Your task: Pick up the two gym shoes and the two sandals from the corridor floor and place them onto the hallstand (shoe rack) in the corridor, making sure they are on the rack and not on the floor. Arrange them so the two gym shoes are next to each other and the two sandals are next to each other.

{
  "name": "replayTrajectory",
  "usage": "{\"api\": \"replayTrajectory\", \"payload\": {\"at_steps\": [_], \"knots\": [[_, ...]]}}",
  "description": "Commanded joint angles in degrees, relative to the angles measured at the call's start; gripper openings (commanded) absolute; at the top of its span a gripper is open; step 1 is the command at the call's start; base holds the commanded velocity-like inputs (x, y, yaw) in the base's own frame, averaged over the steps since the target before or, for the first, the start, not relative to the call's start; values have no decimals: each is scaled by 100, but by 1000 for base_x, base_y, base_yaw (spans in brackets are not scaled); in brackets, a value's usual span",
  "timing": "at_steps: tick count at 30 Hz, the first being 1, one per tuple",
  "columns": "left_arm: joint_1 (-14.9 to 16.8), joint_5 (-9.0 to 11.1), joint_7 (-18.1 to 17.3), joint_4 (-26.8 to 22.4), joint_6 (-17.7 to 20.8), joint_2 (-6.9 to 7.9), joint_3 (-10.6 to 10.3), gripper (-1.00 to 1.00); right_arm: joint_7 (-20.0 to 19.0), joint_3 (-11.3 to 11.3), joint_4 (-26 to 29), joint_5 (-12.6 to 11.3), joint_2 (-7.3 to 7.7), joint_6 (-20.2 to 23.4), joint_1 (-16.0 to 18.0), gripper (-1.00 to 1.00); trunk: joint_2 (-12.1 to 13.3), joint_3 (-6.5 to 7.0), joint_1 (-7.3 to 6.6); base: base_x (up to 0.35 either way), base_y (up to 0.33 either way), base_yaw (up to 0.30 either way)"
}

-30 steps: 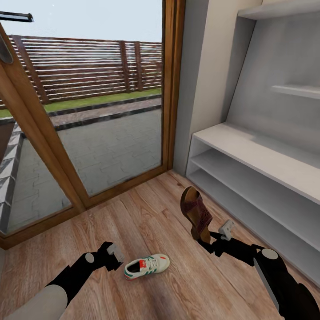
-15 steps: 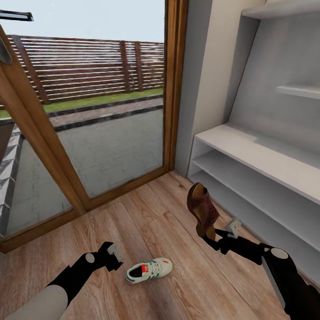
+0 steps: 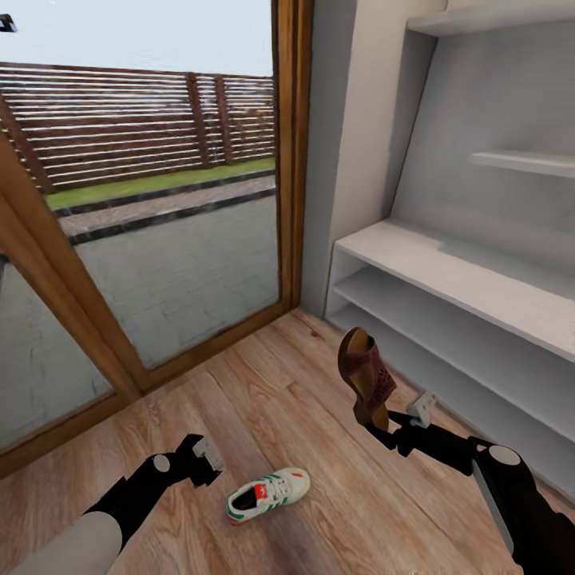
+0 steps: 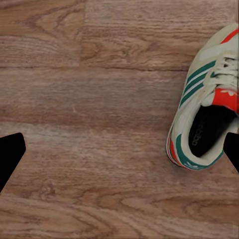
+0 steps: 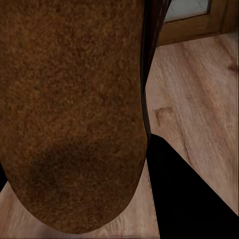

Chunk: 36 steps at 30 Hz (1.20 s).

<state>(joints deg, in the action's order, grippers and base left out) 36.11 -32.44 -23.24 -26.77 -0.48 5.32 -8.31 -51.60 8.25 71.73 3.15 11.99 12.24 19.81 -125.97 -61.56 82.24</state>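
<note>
One gym shoe (image 3: 267,495), white with green stripes and a red tongue patch, lies on the corridor floor (image 3: 263,407). My left gripper (image 3: 206,458) hovers open just left of it, apart from it. In the left wrist view the gym shoe (image 4: 206,119) lies beside one dark fingertip (image 4: 232,149). My right gripper (image 3: 378,422) is shut on the heel of a brown sandal (image 3: 366,374), held upright above the floor in front of the hallstand (image 3: 447,275). The sandal's sole (image 5: 74,109) sits close against the right wrist camera, next to a dark finger (image 5: 191,199).
A glass door with a wooden frame (image 3: 291,160) stands behind the floor area, showing a paved yard and a fence. The hallstand's two low shelves (image 3: 447,343) open toward my right arm, and a wall shelf (image 3: 523,162) hangs above the bench top.
The head camera has turned, so the door frame has slid left in the picture. My right gripper has carried the sandal slightly up and toward the hallstand. The left gripper keeps its pose.
</note>
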Motion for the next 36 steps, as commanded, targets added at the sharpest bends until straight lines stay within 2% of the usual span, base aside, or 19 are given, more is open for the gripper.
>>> {"api": "replayTrajectory", "payload": {"at_steps": [1, 7, 15, 27, 36], "knots": [[-3, -52, -13, -13, -5, 4, -7, 100, -26, 10, 16, 19, -3, 51, 5, -100, -2, -5, -1, 9, 24, -184], [-8, -52, -13, -13, -13, 4, -4, 100, -26, -6, 146, 21, -3, 51, 5, -100, -2, -5, -1, 3, 25, -49], [-8, -52, -9, -13, -5, 4, -4, 100, -26, -8, 165, 19, -3, 51, 5, -100, -2, -5, -1, 0, 194, -3], [-35, -52, 16, -13, -22, 0, 7, 100, -26, -8, 166, 27, -3, 51, 5, -100, -2, -5, -1, 0, 9, -7], [-59, -45, 55, -5, -46, -39, 5, 100, -26, -11, 163, 28, -3, 59, 5, -100, -2, -5, -1, 0, 0, -241]]}}
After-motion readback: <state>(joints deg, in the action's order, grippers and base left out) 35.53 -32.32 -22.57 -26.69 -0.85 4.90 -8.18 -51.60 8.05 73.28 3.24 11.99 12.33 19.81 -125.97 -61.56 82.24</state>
